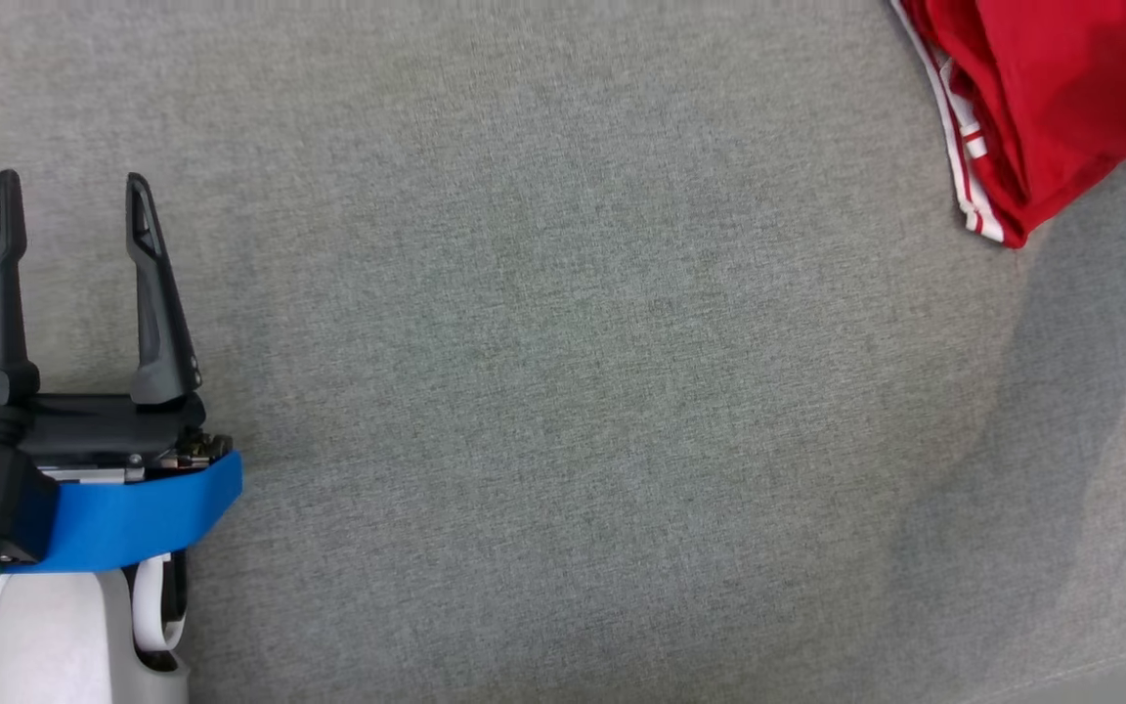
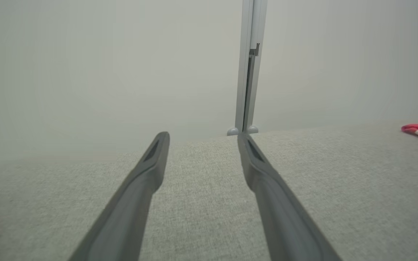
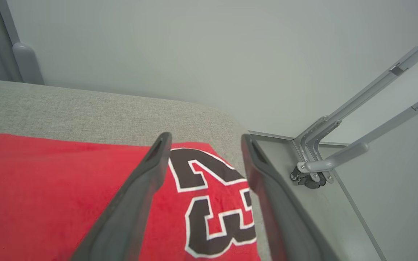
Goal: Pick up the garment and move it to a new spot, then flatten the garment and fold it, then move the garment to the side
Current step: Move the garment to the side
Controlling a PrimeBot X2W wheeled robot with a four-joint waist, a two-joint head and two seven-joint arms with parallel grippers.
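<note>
Red garment (image 1: 1052,98), white trim, lies far right on grey surface (image 1: 563,391), by its right edge. Long axis unclear: partly cropped. R gripper (image 3: 205,137) directly over it, fingers apart, holding nothing. L gripper (image 1: 71,181) near left, fingers apart, well apart from garment. Judgement: R arm is nearer.

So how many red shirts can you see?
1. The red shirt lies at the far right corner of the grey surface, just below the right gripper's open fingers. It runs past the head view's edge, so another could hide there.
</note>
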